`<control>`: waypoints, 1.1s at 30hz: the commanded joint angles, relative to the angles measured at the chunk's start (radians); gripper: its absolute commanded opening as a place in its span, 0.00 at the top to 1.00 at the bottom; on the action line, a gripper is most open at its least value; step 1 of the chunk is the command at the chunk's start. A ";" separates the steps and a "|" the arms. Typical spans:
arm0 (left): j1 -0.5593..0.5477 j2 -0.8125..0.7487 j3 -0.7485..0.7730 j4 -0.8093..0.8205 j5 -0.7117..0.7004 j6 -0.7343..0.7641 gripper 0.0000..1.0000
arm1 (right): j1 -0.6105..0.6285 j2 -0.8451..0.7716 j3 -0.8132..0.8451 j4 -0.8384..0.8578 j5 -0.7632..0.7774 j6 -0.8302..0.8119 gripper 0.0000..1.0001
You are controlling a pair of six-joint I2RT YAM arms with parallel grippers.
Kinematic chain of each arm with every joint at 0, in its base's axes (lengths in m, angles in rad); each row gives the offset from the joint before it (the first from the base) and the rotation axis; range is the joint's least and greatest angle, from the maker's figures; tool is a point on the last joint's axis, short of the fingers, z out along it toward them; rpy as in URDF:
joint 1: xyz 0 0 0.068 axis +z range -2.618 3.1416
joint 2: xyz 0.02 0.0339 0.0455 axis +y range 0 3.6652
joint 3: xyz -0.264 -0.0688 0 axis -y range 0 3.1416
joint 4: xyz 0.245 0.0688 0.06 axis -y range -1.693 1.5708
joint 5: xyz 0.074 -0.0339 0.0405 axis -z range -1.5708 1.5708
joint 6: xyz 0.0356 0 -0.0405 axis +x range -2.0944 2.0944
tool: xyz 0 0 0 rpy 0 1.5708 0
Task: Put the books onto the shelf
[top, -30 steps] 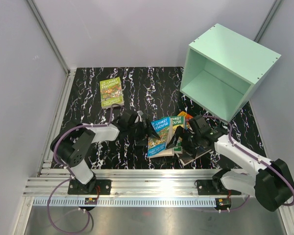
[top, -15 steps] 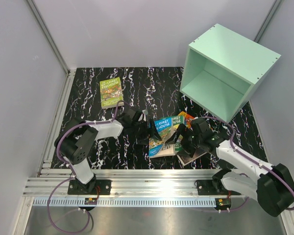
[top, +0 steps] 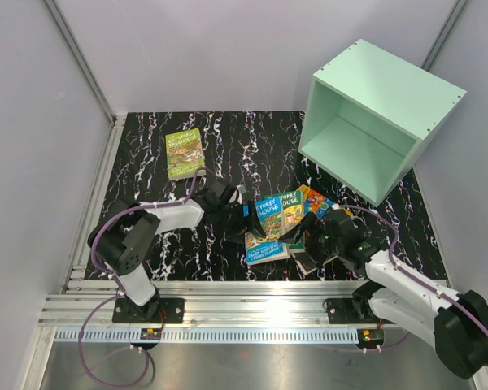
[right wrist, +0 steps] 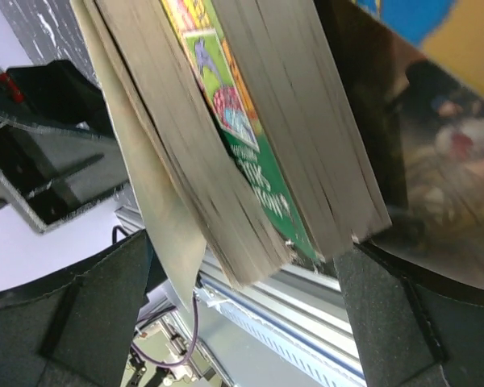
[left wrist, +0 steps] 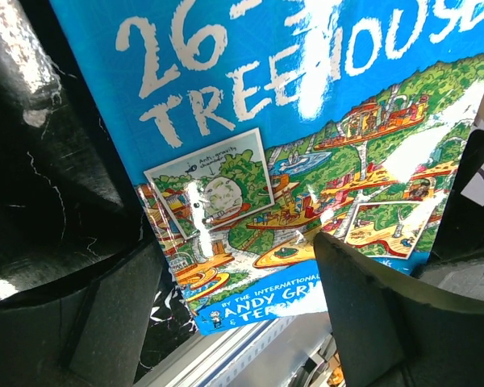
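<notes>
Books (top: 289, 213) lay heaped at the centre of the marbled mat (top: 146, 211), a lime-green one (top: 185, 153) apart at ten o'clock and the shelf (top: 374, 122) at two o'clock. Left gripper (left wrist: 234, 274) stood open over the blue cover (left wrist: 306, 105). The right gripper (right wrist: 242, 258) gaped wide around fanned page edges. Closing there risked pinching loose pages or several books and spilling them. Readable: "26-", "TREEHOUSE", "ANDY GRI".
</notes>
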 commanded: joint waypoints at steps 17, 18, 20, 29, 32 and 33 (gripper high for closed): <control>-0.036 -0.051 -0.069 -0.067 -0.068 0.001 0.21 | 0.004 0.246 0.065 0.277 -0.128 -0.013 0.37; -0.039 -0.052 -0.074 -0.055 -0.068 -0.003 0.21 | 0.004 0.235 0.058 0.275 -0.129 -0.011 0.50; -0.044 -0.054 -0.082 -0.046 -0.068 -0.014 0.22 | 0.004 0.204 0.036 0.257 -0.132 -0.010 0.59; -0.068 -0.074 -0.109 0.006 -0.073 -0.049 0.22 | 0.004 0.027 -0.011 0.107 -0.172 0.033 0.64; -0.076 -0.074 -0.121 0.026 -0.073 -0.063 0.23 | 0.005 -0.056 -0.037 0.062 -0.175 0.055 0.58; -0.079 -0.074 -0.123 0.031 -0.073 -0.068 0.23 | 0.005 -0.093 -0.045 0.051 -0.175 0.062 0.56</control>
